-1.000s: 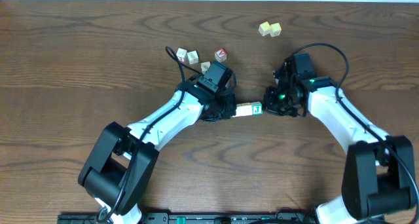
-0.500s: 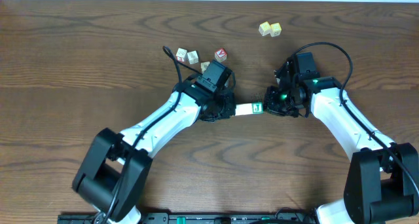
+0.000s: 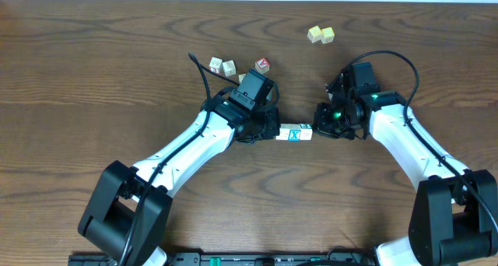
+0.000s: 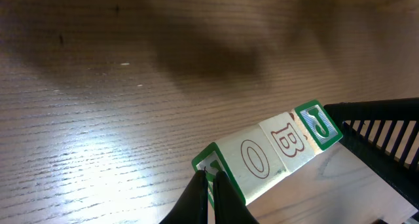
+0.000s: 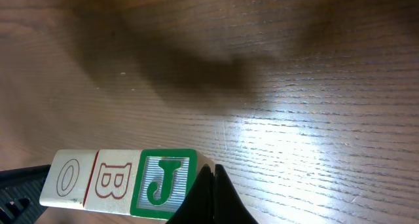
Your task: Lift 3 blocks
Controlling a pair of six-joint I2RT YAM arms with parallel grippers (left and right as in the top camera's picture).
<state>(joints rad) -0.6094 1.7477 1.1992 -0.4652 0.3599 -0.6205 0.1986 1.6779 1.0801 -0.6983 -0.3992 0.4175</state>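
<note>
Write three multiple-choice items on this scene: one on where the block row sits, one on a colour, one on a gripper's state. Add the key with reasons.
1. Where is the row of three blocks?
A) left of both grippers
B) between the left gripper and the right gripper
C) right of both grippers

2. What colour is the letter on the J block?
A) red
B) blue
C) green

3. How is the right gripper?
A) shut, its tip against the J block's end
B) wide open over the row
C) open, well clear of the row

Key:
1 B: the overhead view shows one gripper at each end of the row.
2 C: the right wrist view shows a green J inside a green border.
3 A: in the right wrist view its jaws are closed to a point right beside the J block.
</note>
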